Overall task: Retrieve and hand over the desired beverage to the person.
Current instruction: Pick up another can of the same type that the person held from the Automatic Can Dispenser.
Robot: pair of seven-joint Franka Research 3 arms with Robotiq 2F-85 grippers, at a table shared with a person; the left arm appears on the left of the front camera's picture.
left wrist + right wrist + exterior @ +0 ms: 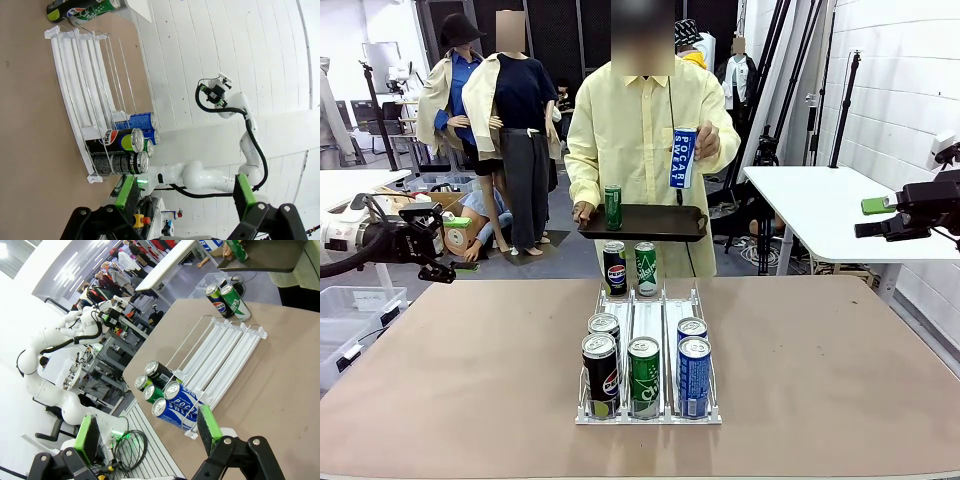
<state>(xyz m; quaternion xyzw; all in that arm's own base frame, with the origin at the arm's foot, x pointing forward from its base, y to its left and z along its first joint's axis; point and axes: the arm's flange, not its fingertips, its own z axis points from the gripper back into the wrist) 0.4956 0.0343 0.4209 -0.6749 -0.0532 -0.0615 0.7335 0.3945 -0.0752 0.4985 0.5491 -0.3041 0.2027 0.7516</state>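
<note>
The left arm (340,228) and right arm (200,175) are glossy white, rounded, with black cables. The left gripper (186,197) and right gripper (147,432) are black, green-padded. The person (640,130), top centre, wears a loose pale-yellow shirt.

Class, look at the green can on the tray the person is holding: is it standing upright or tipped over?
Upright: the green can stands on its base on the black tray, top end up.

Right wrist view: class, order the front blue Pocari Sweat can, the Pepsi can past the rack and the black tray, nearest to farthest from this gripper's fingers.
1. Blue Pocari Sweat can, rack's near end, just ahead of the fingers.
2. Pepsi can, standing past the rack's far end.
3. Black tray, held beyond the table's far edge.
</note>
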